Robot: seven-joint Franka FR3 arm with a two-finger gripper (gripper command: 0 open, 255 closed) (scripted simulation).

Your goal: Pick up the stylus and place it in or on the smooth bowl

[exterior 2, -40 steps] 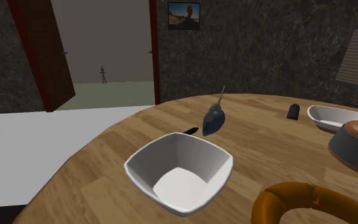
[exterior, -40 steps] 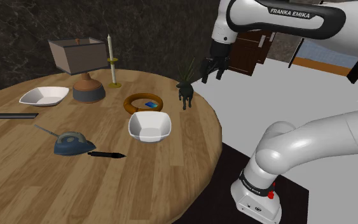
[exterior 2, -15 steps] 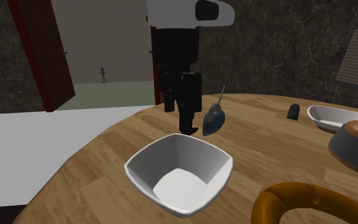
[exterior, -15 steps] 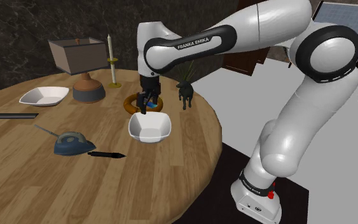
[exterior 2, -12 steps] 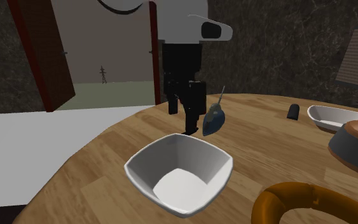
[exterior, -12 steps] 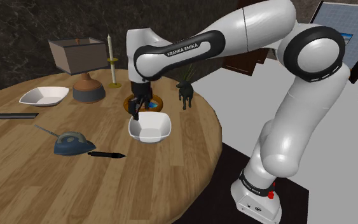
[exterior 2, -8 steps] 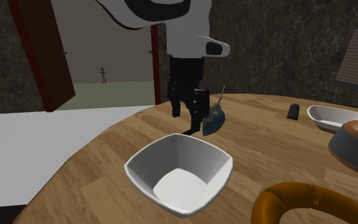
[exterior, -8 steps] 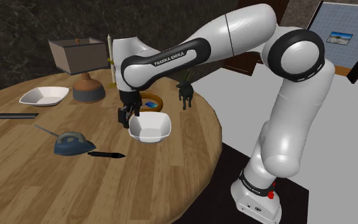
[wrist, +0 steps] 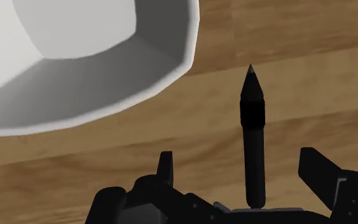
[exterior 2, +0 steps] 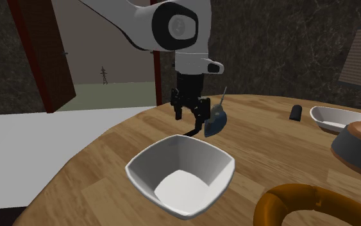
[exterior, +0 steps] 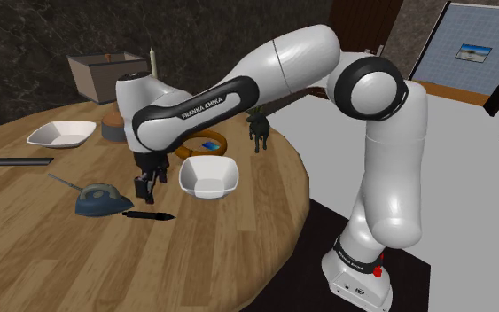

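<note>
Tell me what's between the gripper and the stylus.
Nothing. In the shoulder view the open gripper hangs above the stylus, with only bare wooden table showing in the gap. The wrist view shows the stylus between the fingers, untouched.

My arm (exterior: pixel 283 58) is a chain of smooth, rounded white shells, glossy where the light catches them, joined by dark bands at the joints. A black strip (exterior: pixel 194 108) along one link carries white capital lettering, FRANKA EMIKA. One joint ends in a round grey cap (exterior 2: pixel 177 24) set in a black ring. My elbow (exterior: pixel 369 89) is a fat white drum with a dark collar around it. My base (exterior: pixel 360 270) is a white foot with a small red dot (exterior: pixel 381 270) and a few tiny dark marks on its side. My gripper (exterior: pixel 144 188) is black all over, with a blocky body and two flat fingers (wrist: pixel 317 168) with squared tips.
</note>
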